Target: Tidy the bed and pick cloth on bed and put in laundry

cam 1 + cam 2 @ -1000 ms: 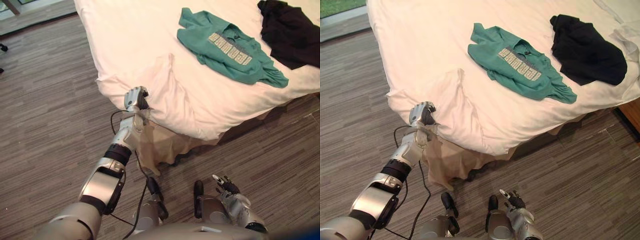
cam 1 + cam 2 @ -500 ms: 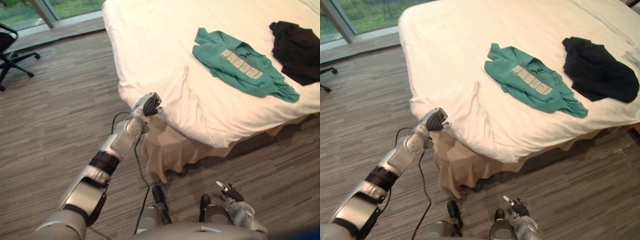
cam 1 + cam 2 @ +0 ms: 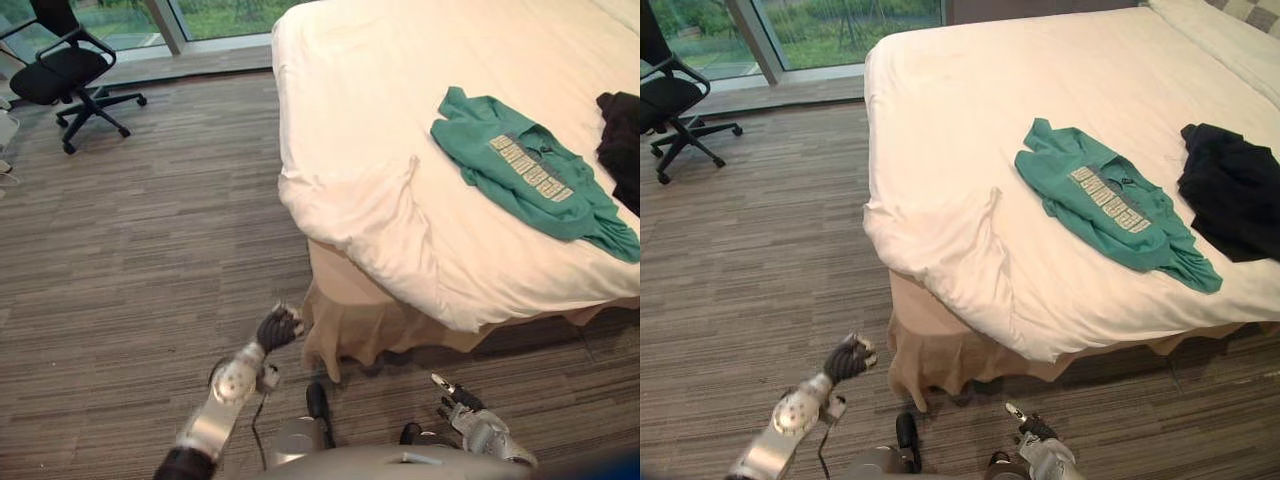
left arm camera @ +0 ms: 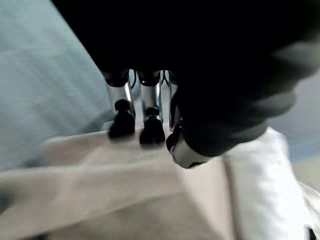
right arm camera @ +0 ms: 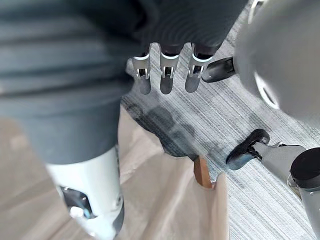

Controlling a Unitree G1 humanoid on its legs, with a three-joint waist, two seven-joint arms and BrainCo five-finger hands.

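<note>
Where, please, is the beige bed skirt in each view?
Left eye view: bed skirt, lower centre, under the duvet corner.
Right eye view: bed skirt, lower centre.
Left wrist view: bed skirt past fingers of left hand.
Right wrist view: bed skirt past fingers of right hand.
Shared landmark, eye views: that duvet corner.

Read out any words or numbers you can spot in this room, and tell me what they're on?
On the green T-shirt lying on the bed: a row of pale block letters across the front, too small to read.
On the black garment and the office chair: no print visible.
</note>
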